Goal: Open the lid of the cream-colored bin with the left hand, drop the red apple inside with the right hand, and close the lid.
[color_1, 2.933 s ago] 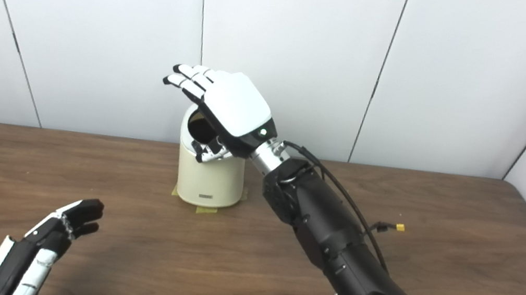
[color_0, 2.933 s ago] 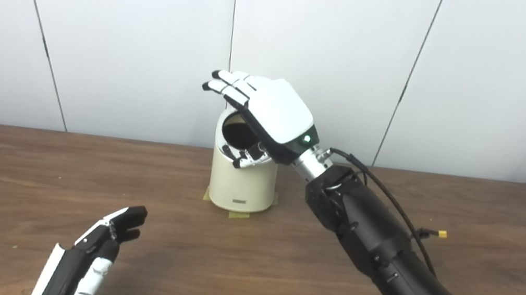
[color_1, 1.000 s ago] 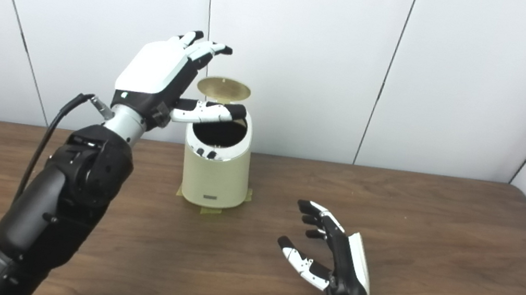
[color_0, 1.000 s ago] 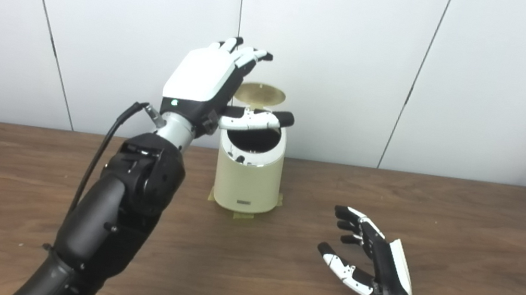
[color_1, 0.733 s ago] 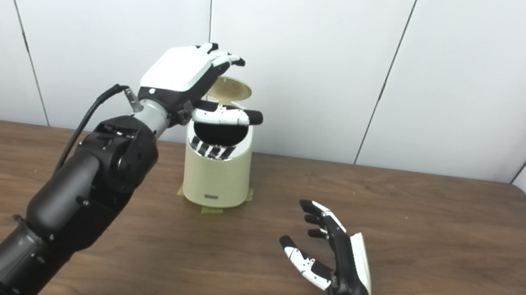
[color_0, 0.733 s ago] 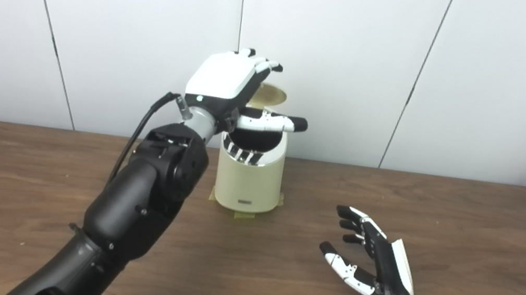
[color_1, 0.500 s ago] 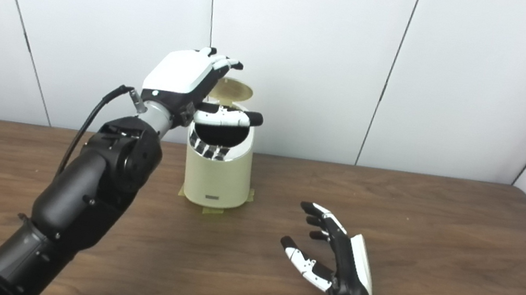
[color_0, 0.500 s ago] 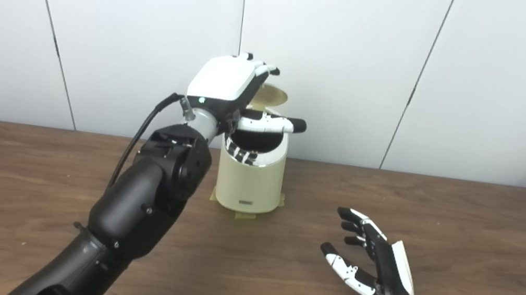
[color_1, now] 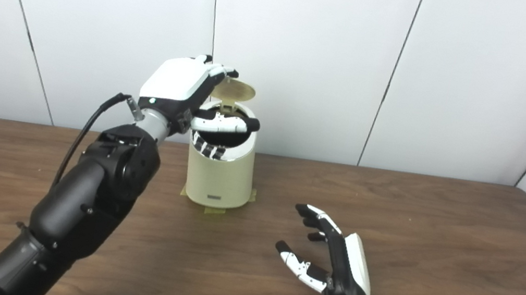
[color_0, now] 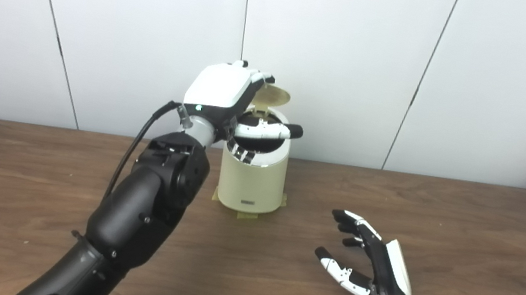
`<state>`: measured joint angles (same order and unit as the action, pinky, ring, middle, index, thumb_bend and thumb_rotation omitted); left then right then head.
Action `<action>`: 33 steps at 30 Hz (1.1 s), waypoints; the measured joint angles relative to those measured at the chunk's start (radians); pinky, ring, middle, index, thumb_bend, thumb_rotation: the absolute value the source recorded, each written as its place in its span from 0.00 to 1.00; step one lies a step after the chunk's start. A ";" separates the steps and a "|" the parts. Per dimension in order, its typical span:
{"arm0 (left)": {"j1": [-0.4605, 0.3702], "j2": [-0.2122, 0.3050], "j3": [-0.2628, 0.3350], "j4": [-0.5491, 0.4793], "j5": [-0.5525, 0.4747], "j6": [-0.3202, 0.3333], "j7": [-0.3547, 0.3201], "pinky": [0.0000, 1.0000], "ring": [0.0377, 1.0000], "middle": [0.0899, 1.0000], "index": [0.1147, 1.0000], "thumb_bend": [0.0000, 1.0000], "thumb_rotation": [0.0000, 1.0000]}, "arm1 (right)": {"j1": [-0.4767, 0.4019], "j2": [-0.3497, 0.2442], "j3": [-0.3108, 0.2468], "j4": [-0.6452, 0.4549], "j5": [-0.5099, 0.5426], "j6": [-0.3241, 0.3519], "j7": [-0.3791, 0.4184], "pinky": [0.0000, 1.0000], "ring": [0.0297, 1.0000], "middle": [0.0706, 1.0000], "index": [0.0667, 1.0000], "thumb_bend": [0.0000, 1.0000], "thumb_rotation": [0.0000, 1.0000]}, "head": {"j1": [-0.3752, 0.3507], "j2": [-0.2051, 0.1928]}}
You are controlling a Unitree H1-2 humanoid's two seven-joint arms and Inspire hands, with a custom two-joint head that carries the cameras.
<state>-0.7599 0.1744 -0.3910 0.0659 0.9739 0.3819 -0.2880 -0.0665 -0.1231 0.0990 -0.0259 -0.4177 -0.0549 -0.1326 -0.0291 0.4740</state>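
Cream-colored plastic, the bin [color_0: 251,180] stands upright near the back of the wooden table [color_0: 465,237], long axis vertical, taped down at its base — likely so a push on top won't shift it. Its round lid [color_0: 272,96] is tipped up at the rear, underside facing forward. The left hand [color_0: 228,97] hovers over the dark mouth, fingers loosely spread and holding nothing, thumb reaching across the rim — placed, I judge, to press the lid shut. The right hand [color_0: 370,267] hovers low over the table, empty, fingers apart. No apple is visible; presumably it lies inside
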 measured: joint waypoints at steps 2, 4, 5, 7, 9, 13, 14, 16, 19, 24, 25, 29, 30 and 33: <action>0.015 0.000 0.000 -0.013 0.000 0.003 0.000 1.00 1.00 0.91 0.88 1.00 1.00 | 0.000 0.000 0.000 0.000 0.000 0.000 0.000 0.68 0.77 0.77 0.75 0.23 0.31 | -0.003 0.000; 0.028 0.001 -0.001 -0.031 0.000 0.003 -0.002 1.00 1.00 0.91 0.88 1.00 1.00 | 0.000 0.000 -0.001 0.000 0.000 0.000 0.000 0.68 0.77 0.77 0.75 0.23 0.31 | -0.002 0.002; 0.036 0.002 -0.002 -0.043 0.000 0.003 -0.004 1.00 1.00 0.91 0.88 1.00 1.00 | 0.000 0.000 -0.001 0.000 0.000 0.000 0.000 0.68 0.76 0.77 0.74 0.23 0.30 | -0.003 0.003; 0.054 0.003 -0.009 -0.075 0.001 0.001 -0.006 1.00 1.00 0.90 0.87 1.00 1.00 | 0.000 0.001 -0.001 0.000 0.000 0.000 0.000 0.67 0.76 0.76 0.75 0.22 0.29 | -0.003 0.003; 0.086 0.003 -0.020 -0.112 0.002 -0.002 -0.014 1.00 1.00 0.90 0.87 0.99 1.00 | 0.000 0.001 -0.002 -0.001 0.000 0.003 0.000 0.67 0.76 0.77 0.75 0.23 0.32 | -0.005 0.003; 0.157 0.002 -0.042 -0.126 0.008 -0.006 -0.035 1.00 1.00 0.90 0.88 0.99 1.00 | 0.000 0.001 -0.003 -0.001 0.003 0.007 0.000 0.68 0.76 0.77 0.75 0.23 0.32 | -0.006 0.005; 0.172 0.002 -0.045 -0.128 0.011 -0.006 -0.036 1.00 1.00 0.89 0.87 0.98 1.00 | 0.000 0.001 -0.003 -0.001 0.003 0.008 0.000 0.68 0.76 0.77 0.75 0.23 0.33 | -0.006 0.005; 0.198 0.002 -0.050 -0.133 0.015 -0.006 -0.036 1.00 1.00 0.89 0.87 0.98 1.00 | 0.001 0.001 -0.004 -0.002 0.003 0.010 0.001 0.68 0.76 0.77 0.75 0.24 0.34 | -0.006 0.011; 0.217 0.002 -0.056 -0.147 0.036 -0.011 -0.031 1.00 1.00 0.88 0.87 0.98 1.00 | 0.001 0.001 -0.005 -0.002 0.007 0.012 0.005 0.68 0.76 0.77 0.75 0.24 0.36 | -0.006 0.011; 0.245 0.001 -0.057 -0.107 0.042 -0.041 0.024 1.00 1.00 0.90 0.87 0.95 0.97 | 0.001 0.002 -0.012 -0.003 0.025 0.022 0.017 0.69 0.76 0.77 0.75 0.24 0.39 | -0.015 0.014; 0.250 0.000 -0.058 -0.083 0.045 -0.051 0.053 1.00 1.00 0.89 0.86 0.95 0.97 | 0.002 0.003 -0.013 -0.003 0.028 0.030 0.018 0.69 0.76 0.77 0.75 0.24 0.40 | -0.017 0.014; 0.247 -0.010 -0.058 -0.005 0.052 -0.076 0.137 1.00 1.00 0.89 0.86 0.93 0.96 | 0.008 0.012 -0.022 -0.005 0.049 0.055 0.023 0.67 0.75 0.77 0.76 0.24 0.42 | -0.018 0.020; 0.245 -0.010 -0.056 0.004 0.051 -0.080 0.144 1.00 1.00 0.89 0.86 0.92 0.96 | 0.010 0.013 -0.022 -0.008 0.053 0.055 0.024 0.67 0.75 0.76 0.76 0.24 0.42 | -0.018 0.020; 0.242 -0.009 -0.051 0.019 0.048 -0.083 0.158 1.00 1.00 0.90 0.86 0.91 0.93 | 0.014 0.013 -0.023 -0.011 0.060 0.059 0.030 0.67 0.75 0.76 0.75 0.24 0.42 | -0.018 0.021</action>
<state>-0.5177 0.1655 -0.4418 0.0850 1.0222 0.2985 -0.1303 -0.0525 -0.1103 0.0761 -0.0369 -0.3577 0.0037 -0.1024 -0.0476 0.4955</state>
